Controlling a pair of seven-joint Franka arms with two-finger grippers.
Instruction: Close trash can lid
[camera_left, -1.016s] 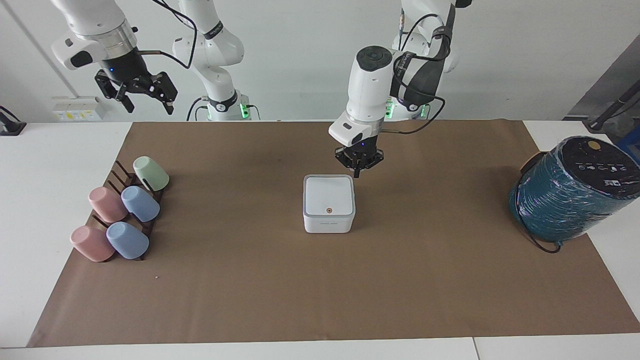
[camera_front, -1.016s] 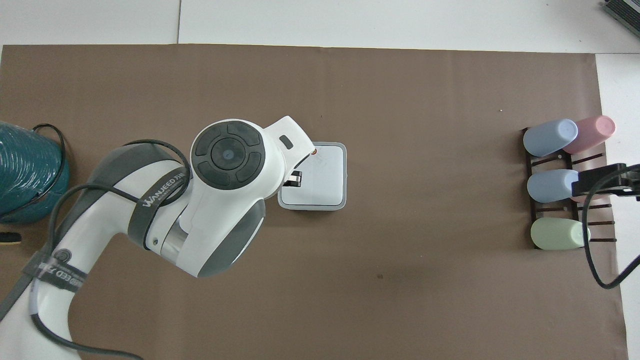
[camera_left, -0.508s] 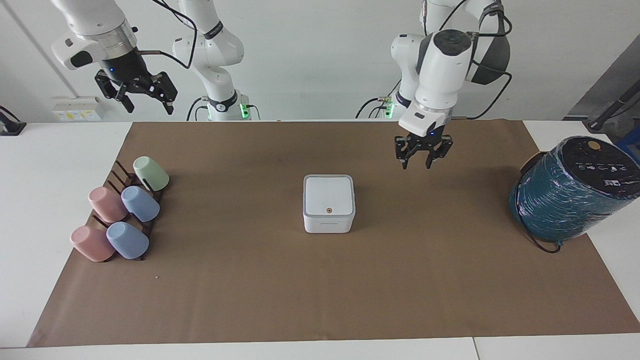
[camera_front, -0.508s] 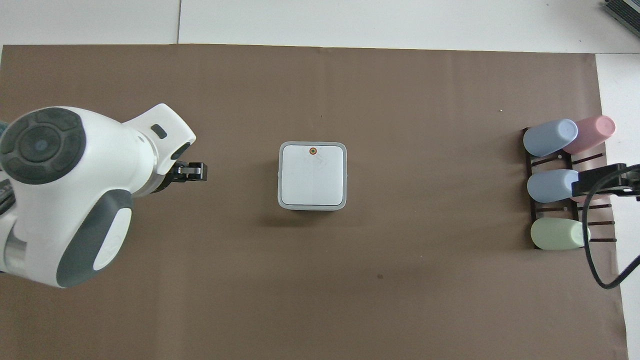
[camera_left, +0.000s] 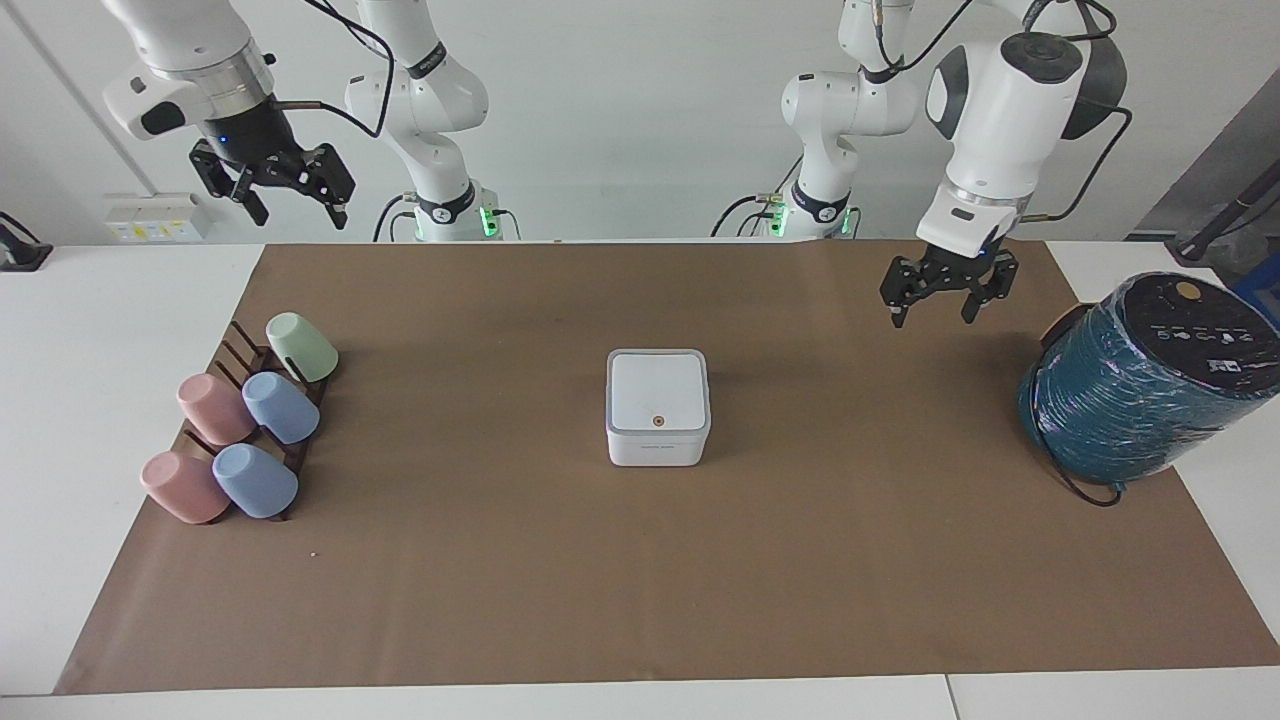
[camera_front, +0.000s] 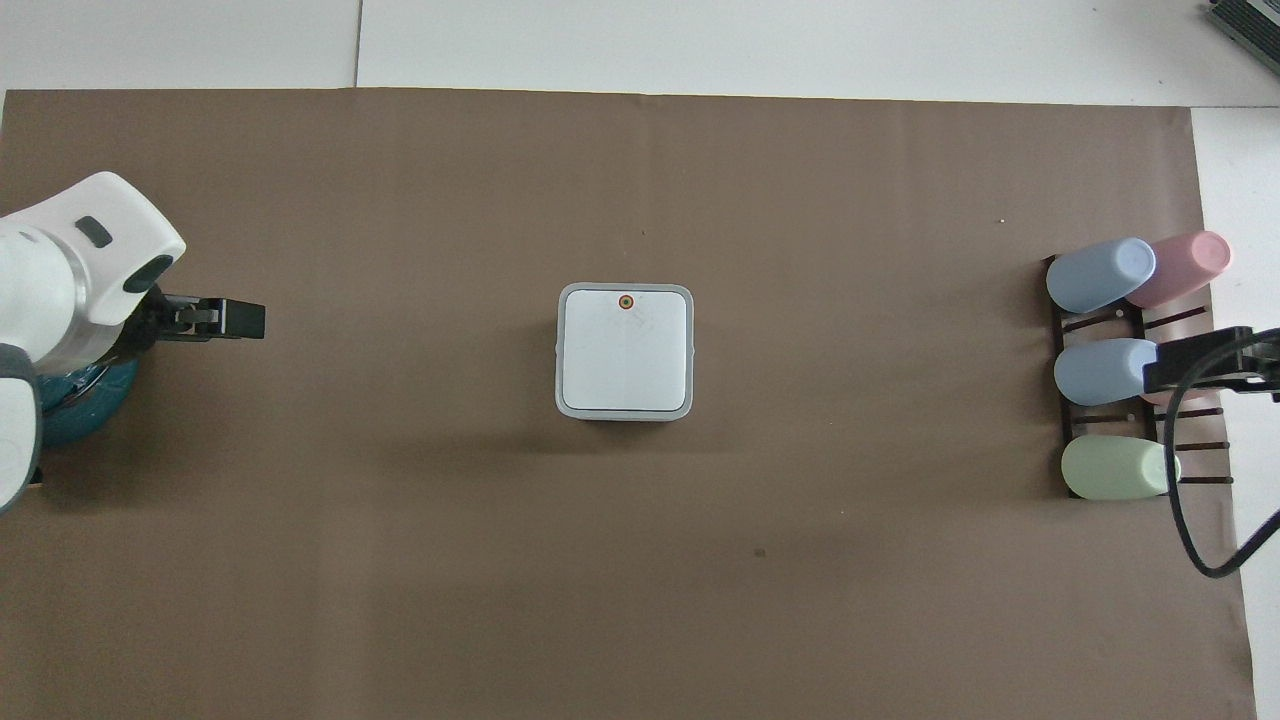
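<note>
The small white trash can (camera_left: 657, 449) with a grey rim stands in the middle of the brown mat. Its lid (camera_left: 658, 389) lies flat on top, orange dot up. It also shows in the overhead view, lid (camera_front: 625, 352) flat inside the grey rim (camera_front: 625, 415). My left gripper (camera_left: 931, 317) is open and empty, in the air over the mat between the trash can and the teal cylinder; it shows in the overhead view (camera_front: 216, 320) too. My right gripper (camera_left: 300, 217) is open, empty and waits high over the cup rack's end of the table.
A large teal-wrapped cylinder (camera_left: 1140, 390) with a black top lies at the left arm's end of the mat. A dark rack with several pastel cups (camera_left: 245, 428) stands at the right arm's end; it shows in the overhead view (camera_front: 1108, 368) too.
My left gripper has drawn away from the trash can's edge and moved toward the teal cylinder. The lid has stayed flat. The right arm has not moved.
</note>
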